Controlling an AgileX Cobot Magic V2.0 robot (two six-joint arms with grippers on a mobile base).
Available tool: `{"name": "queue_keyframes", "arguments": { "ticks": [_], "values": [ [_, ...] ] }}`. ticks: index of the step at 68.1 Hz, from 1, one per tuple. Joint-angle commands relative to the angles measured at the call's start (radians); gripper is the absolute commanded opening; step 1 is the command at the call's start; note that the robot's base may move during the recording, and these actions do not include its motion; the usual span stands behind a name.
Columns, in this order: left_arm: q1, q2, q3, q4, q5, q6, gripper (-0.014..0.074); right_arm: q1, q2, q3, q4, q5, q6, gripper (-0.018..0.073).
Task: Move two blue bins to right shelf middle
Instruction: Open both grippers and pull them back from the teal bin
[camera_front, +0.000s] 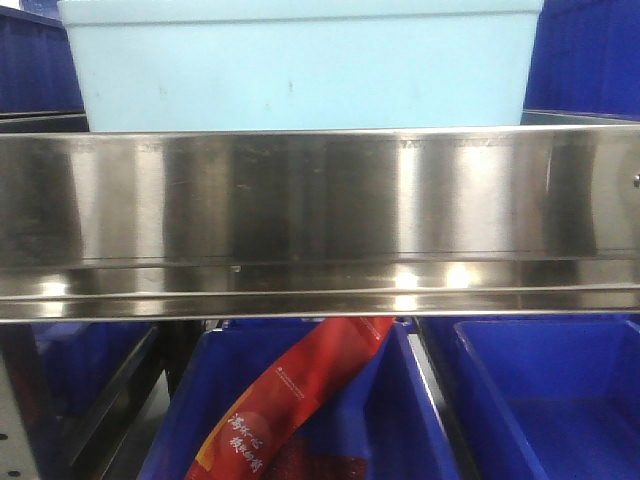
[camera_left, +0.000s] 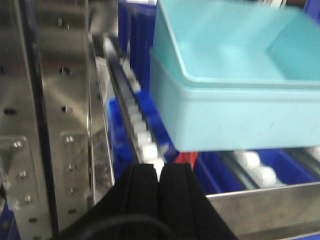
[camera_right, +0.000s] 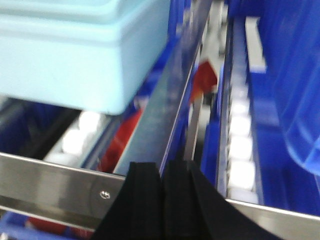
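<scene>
One pale light-blue bin (camera_front: 300, 65) sits on the rack level just behind the broad brushed-steel front rail (camera_front: 320, 220). It also shows in the left wrist view (camera_left: 235, 85) and in the right wrist view (camera_right: 80, 50), resting over white roller tracks (camera_left: 142, 135). A second pale bin is not distinguishable. My left gripper (camera_left: 160, 172) is shut and empty, in front of the rail, left of the bin. My right gripper (camera_right: 162, 172) is shut and empty, in front of the rail, right of the bin.
Dark royal-blue bins (camera_front: 545, 400) fill the level below; one holds a red packet (camera_front: 290, 400). More dark-blue bins (camera_front: 585, 55) flank the pale bin. A perforated steel upright (camera_left: 55, 115) stands at the left. A steel divider (camera_right: 165, 110) runs beside the roller track (camera_right: 240, 145).
</scene>
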Motion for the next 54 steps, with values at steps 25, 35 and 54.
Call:
{"name": "queue_keyframes", "arguments": {
  "ticks": [25, 35, 54],
  "values": [
    [-0.005, -0.171, 0.015, 0.044, -0.026, -0.009, -0.0111, -0.003, -0.304, 0.027, -0.018, -0.086, -0.009, -0.0162],
    [-0.005, -0.171, 0.015, 0.044, -0.026, -0.009, -0.0111, -0.003, -0.304, 0.027, -0.018, -0.086, -0.009, -0.0162],
    [-0.005, -0.171, 0.015, 0.044, -0.026, -0.009, -0.0111, -0.003, -0.304, 0.027, -0.018, -0.088, -0.009, -0.0162]
  ]
}}
